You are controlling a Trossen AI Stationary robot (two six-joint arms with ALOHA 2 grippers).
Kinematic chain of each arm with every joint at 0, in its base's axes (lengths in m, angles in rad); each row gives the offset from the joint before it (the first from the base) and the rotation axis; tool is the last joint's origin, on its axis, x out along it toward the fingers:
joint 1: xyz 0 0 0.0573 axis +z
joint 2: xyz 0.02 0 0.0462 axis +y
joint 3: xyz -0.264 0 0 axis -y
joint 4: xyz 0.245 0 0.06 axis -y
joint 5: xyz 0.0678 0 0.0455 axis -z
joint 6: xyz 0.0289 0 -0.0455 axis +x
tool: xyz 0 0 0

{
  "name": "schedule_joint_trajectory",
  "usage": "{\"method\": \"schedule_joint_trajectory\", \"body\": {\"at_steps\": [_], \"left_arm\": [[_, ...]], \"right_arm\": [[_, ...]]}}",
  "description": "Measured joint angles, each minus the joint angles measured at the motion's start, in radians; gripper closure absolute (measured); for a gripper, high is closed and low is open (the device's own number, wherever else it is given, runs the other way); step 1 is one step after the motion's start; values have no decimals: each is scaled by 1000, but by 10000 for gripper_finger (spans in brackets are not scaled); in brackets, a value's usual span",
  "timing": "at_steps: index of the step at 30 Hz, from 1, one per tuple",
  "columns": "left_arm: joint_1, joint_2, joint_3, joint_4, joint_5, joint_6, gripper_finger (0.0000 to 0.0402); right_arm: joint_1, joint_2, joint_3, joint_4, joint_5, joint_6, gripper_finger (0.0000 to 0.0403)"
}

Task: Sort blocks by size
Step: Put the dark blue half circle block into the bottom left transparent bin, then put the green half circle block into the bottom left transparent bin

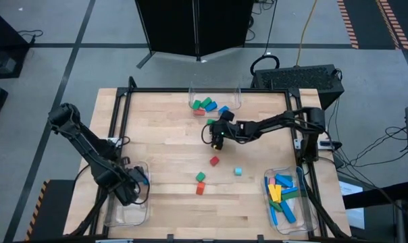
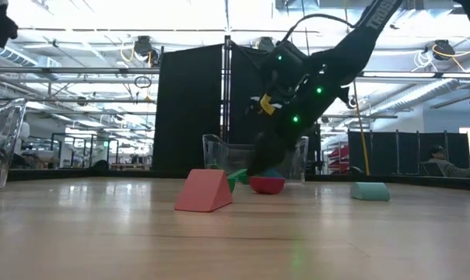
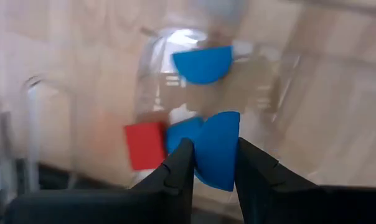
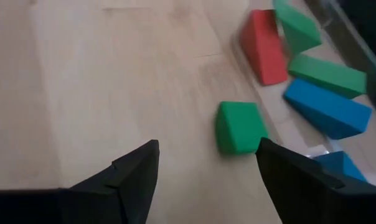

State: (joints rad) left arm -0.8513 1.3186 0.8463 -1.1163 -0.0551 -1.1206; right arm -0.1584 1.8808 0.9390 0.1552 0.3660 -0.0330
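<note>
right gripper [image 4: 206, 168] hovering open-jawed near a green block [image 4: 239, 127] just outside the far bin [image 1: 238, 96]; left gripper [image 3: 213, 165] pinching a blue half-round block [image 3: 218, 149] over the near-left bin [image 1: 147, 202].

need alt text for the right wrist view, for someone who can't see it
The right gripper hangs open over a bare wooden table, its two dark fingers spread wide, with a small green block lying on the wood just ahead of them. Beyond it lie a red block, more green blocks and blue blocks.
</note>
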Motion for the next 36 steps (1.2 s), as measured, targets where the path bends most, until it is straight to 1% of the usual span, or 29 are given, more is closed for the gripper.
{"method": "schedule_joint_trajectory", "body": {"at_steps": [3,5,9,12,15,17,21,26,28,33,35,36], "left_arm": [[0,0,0,24,-31,0,315],[1,0,0,28,-59,-1,304],[1,0,0,23,-90,-26,262],[1,0,0,30,-90,-28,227],[1,0,0,26,-60,-48,200],[1,0,0,11,-17,-55,190],[1,0,1,-49,77,-103,185],[-3,-6,36,-155,94,-97,185],[-3,-14,60,-197,77,-98,185],[-3,-41,118,-237,-40,-97,185],[-3,-50,138,-237,-83,-96,185],[-3,-55,146,-237,-103,-96,185]], "right_arm": [[-15,4,0,-7,0,-9,140],[-26,4,0,-1,0,-23,140],[-51,4,0,-2,-9,-43,140],[-66,3,0,1,-45,-44,140],[-79,3,0,31,-73,-48,140],[-85,12,0,77,-94,-58,140],[-91,23,0,113,-110,-69,140],[-102,25,1,111,-112,-69,140],[-102,25,1,110,-111,-67,140],[-98,26,1,84,-110,-36,140],[-86,26,3,52,-86,-8,140],[-77,26,3,36,-54,-1,140]]}}
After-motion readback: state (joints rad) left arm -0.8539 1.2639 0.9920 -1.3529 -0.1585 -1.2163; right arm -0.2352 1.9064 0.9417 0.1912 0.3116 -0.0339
